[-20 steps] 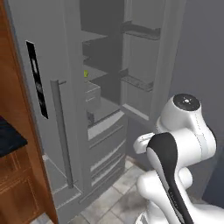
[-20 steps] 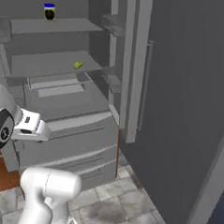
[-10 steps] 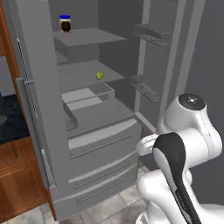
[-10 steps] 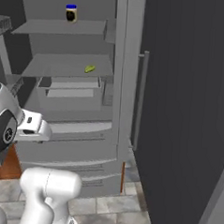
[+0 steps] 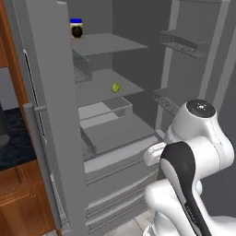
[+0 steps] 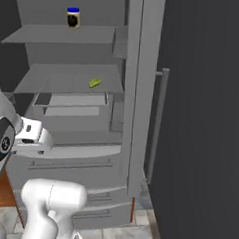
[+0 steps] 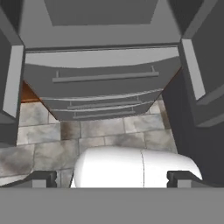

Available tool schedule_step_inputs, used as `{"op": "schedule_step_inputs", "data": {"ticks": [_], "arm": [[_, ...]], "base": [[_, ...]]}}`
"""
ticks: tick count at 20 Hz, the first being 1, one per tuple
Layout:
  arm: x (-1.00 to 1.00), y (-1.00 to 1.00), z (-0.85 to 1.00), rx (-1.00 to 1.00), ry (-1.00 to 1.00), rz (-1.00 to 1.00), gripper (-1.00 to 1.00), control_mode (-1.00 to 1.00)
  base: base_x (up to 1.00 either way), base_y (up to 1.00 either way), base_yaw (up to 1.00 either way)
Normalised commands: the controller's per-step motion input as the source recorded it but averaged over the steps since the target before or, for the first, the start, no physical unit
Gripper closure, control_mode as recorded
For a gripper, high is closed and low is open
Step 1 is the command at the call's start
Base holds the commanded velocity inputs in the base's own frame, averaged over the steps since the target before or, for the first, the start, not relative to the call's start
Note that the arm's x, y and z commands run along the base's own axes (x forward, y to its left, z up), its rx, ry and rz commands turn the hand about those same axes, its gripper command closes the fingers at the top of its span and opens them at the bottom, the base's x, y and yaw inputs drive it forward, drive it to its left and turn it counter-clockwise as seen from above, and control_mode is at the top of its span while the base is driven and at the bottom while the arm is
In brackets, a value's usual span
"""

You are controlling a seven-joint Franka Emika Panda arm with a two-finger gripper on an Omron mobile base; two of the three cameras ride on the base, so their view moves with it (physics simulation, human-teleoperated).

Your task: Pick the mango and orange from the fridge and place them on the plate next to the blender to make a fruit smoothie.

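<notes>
The whole scene has slid sideways across both base views over the last second, which means the base has been driving, not that anything in the fridge (image 5: 115, 138) has moved; the open fridge now sits squarely ahead, its shelves facing the robot. The mango (image 5: 116, 87) lies on the middle shelf, one shelf below the jar (image 5: 76, 28) and above the clear drawers (it reads as a small yellow-green oval in the right base view too (image 6: 95, 82)). No orange can be made out on the fridge shelves, so its place cannot be told. The gripper (image 7: 114, 177) is released, its fingertips (image 7: 43, 178) spread wide with nothing between them, and it points down at the lower drawers and floor tiles in front of the fridge, well below the mango's shelf. As a judgement, the approach looks nearly done and picking has not begun: the arm has yet to rise and reach in to the middle shelf.
</notes>
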Motion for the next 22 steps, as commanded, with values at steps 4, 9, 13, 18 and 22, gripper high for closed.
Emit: {"op": "schedule_step_inputs", "data": {"ticks": [4, 9, 13, 18, 22], "arm": [[0.0, 0.0, 0.0, 0.0, 0.0, 0.0, -1.0, 1.0], [0.0, 0.0, 0.0, 0.0, 0.0, 0.0, -1.0, 1.0], [0.0, 0.0, 0.0, 0.0, 0.0, 0.0, -1.0, 1.0], [0.0, 0.0, 0.0, 0.0, 0.0, 0.0, -1.0, 1.0], [0.0, 0.0, 0.0, 0.0, 0.0, 0.0, -1.0, 1.0]], "base": [[0.66, 0.0, 0.0], [0.53, -0.08, 0.02], [0.68, -0.09, 0.02], [0.7, -0.15, 0.02], [0.58, -0.2, 0.02]]}}
